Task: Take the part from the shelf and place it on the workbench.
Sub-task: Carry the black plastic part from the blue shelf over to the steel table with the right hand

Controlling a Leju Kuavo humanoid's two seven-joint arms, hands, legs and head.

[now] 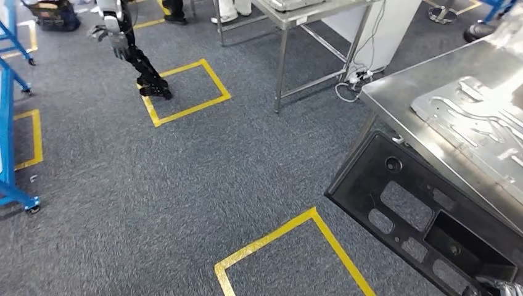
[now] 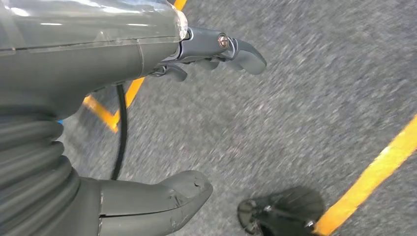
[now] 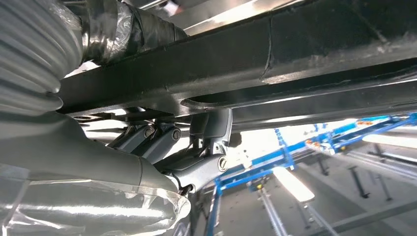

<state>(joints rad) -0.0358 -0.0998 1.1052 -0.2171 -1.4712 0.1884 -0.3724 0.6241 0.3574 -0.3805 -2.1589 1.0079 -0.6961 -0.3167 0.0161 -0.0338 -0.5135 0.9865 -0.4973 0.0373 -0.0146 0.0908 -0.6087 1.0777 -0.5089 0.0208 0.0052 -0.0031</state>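
While the robot stands on grey carpet (image 1: 185, 185) marked with yellow tape squares (image 1: 290, 240), its right hand (image 3: 196, 157) grips the black part (image 1: 425, 222) at the near right: in the right wrist view the fingers (image 3: 214, 130) hook up through an opening in the dark panel, with the thumb above. In the head view the part is a long flat black plastic panel with several cut-outs, held tilted above the floor, its near end at the bottom right corner. Its far long edge lies just beside the near edge of the metal workbench (image 1: 407, 92); whether the two touch I cannot tell.

The left hand (image 2: 196, 123) holds nothing. In the left wrist view its dark fingers (image 2: 236, 49) and thick grey thumb (image 2: 167, 196) stand apart above the carpet, with a strip of yellow tape nearby.

On the workbench to the right lies a silver metal plate (image 1: 475, 117) with raised shapes. Farther off, at centre, stands a steel-legged table (image 1: 296, 24) with a white cabinet (image 1: 370, 31) and cables (image 1: 351, 83) behind it. At the far left another robot's arm (image 1: 123, 46) hangs over a taped square. Blue frames (image 1: 9, 123) line the left edge, and people's feet (image 1: 231, 9) show at the far end.
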